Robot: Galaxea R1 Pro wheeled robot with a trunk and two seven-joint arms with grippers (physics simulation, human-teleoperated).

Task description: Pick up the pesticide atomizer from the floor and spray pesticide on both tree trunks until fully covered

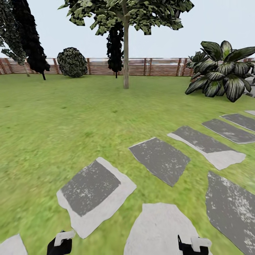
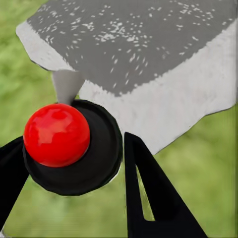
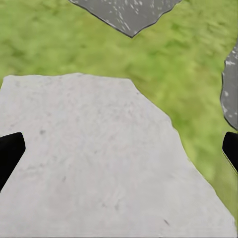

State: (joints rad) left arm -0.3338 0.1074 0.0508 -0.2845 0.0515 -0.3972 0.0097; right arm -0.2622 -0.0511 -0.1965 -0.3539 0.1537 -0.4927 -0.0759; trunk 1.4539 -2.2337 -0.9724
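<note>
Black fingers (image 2: 148,198) of the left gripper (image 2: 74,163) were clenched on the pesticide atomizer (image 2: 74,146), a black round body topped by a glossy red ball, seen in the left wrist view over a grey-and-white stepping stone (image 2: 148,59) and blurry grass. Across in the right wrist view, the right gripper (image 3: 119,153) stood released, its two dark fingers (image 3: 10,153) far apart at either edge with a pale stone slab (image 3: 94,158) between them and nothing held.

From the head camera, both grippers hung low: the left gripper (image 1: 60,244) at 7 o'clock, the right gripper (image 1: 193,246) at 5 o'clock, over the pale slab (image 1: 159,226). Stepping stones (image 1: 94,193) ran from 6 o'clock out toward 3 o'clock across the floor (image 1: 53,124) of green grass. At 12 o'clock, well away, stood a tree (image 1: 127,16) with a straight pale tree trunk (image 1: 125,60). A broad-leaved plant (image 1: 223,71) sat at 2 o'clock, a round shrub (image 1: 72,62) at 11 o'clock, and near-black conifers (image 1: 28,35) at 10 o'clock. A slatted wooden fence (image 1: 159,67) closed the far side of the garden.
</note>
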